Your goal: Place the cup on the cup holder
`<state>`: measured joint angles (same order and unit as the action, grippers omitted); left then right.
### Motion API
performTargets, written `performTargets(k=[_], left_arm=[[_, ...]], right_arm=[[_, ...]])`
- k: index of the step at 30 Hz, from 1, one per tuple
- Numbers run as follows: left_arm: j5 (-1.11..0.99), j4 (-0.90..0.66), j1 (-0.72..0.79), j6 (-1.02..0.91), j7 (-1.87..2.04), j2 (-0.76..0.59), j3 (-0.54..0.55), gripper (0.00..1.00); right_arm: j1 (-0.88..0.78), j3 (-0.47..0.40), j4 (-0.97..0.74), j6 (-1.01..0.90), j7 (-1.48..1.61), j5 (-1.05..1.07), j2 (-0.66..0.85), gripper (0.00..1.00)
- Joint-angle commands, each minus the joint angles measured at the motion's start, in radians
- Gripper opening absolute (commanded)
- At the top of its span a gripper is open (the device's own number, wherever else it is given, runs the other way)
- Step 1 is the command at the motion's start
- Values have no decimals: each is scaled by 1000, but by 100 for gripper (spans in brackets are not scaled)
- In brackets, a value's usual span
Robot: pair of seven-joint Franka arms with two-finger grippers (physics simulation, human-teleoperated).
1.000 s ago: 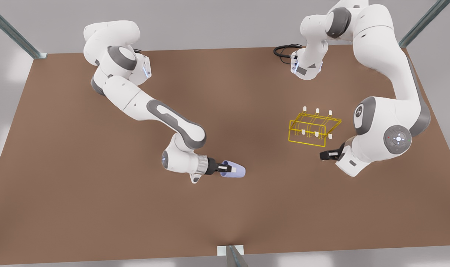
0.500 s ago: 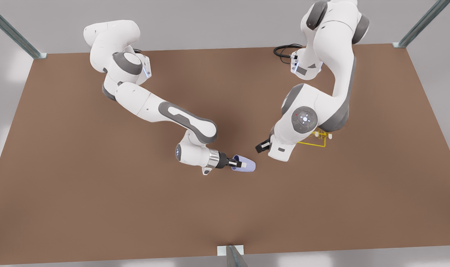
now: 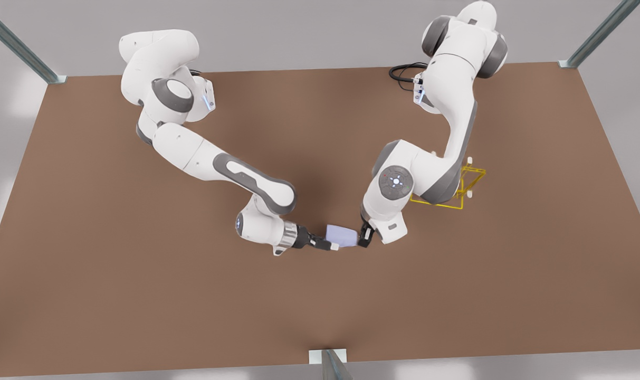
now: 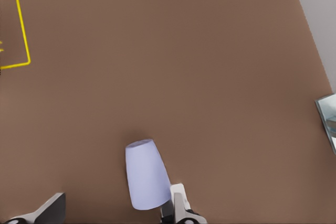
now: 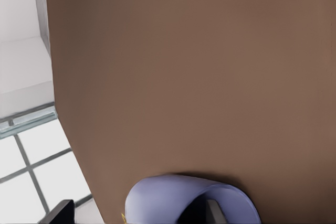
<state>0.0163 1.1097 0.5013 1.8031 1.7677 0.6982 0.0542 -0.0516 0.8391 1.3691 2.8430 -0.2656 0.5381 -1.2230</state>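
Handing-over item, mid-desk: right gripper [image 3: 324, 244] pinching the cup [image 3: 342, 235] by its rim, left gripper [image 3: 363, 238] spread open astride the far end, which should clamp squarely before release.

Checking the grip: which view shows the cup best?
Left wrist view: the cup shows full-length, side on. The front view has it small between left gripper and right gripper; the right wrist view crops it.

Soft, even overhead light; faint blurred shadows pool under both arms.
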Motion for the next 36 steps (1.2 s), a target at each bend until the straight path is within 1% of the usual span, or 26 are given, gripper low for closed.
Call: performTargets(k=[1,3,5,6,7,8,9,10,11,12,13,14,16,17,18,19,20,21,22,24,29,33,34,35,36], left_arm=[[-12,2,3,21,639,23,-2,100],[-32,-1,3,28,659,43,-1,100],[-64,-4,49,48,658,75,-1,100],[-78,-5,56,48,654,84,1,100],[-76,-2,56,77,630,86,3,100],[-76,-4,57,100,615,90,4,100],[-76,-5,56,133,613,107,6,100],[-76,-5,54,153,595,113,6,100],[-76,-5,52,171,592,115,6,100],[-76,-8,54,208,572,132,6,100],[-75,-13,54,216,543,141,7,100],[-73,-13,54,216,527,145,7,100],[-75,-11,62,216,501,170,7,100],[-75,-11,68,216,489,188,7,100],[-76,-2,76,251,481,201,7,100],[-78,-1,89,271,473,218,7,100],[-78,2,99,271,428,224,7,100],[-76,2,103,271,380,228,7,100],[-67,4,102,269,331,228,9,100],[-68,6,103,271,296,245,7,100],[-73,2,105,271,233,274,7,100],[-75,9,114,285,226,288,7,100],[-76,19,120,298,226,288,7,100],[-78,21,122,298,222,294,7,100],[-78,19,122,298,216,296,7,100]], right_arm=[[30,15,27,-5,8,-14,5,96],[113,64,99,-8,11,-46,14,97],[252,124,206,-10,13,-82,40,97],[328,132,252,-77,14,-87,86,97],[423,127,312,-181,19,-87,171,98],[504,94,337,-347,16,-113,256,100],[578,12,347,-536,17,-213,393,100],[653,-29,347,-686,22,-366,473,100],[729,-28,340,-779,23,-534,523,100],[766,-28,305,-899,23,-751,591,100],[800,-26,272,-933,32,-946,602,100],[812,-18,255,-948,46,-1027,626,100],[822,-18,255,-1028,114,-1026,760,100],[750,-79,252,-1106,169,-1015,833,100],[531,-332,251,-1137,201,-844,960,100],[241,-665,258,-1192,324,-707,1082,100],[214,-693,249,-1228,378,-626,1146,100],[210,-675,125,-1306,370,-578,1131,100],[200,-673,44,-1381,362,-563,1091,100],[199,-658,54,-1383,342,-563,1093,100],[197,-655,61,-1380,318,-558,1093,100],[190,-634,48,-1292,318,-572,1074,100],[179,-620,48,-1272,318,-586,1074,100],[125,-617,47,-1268,309,-672,1074,100],[96,-614,47,-1261,214,-695,1074,100]])
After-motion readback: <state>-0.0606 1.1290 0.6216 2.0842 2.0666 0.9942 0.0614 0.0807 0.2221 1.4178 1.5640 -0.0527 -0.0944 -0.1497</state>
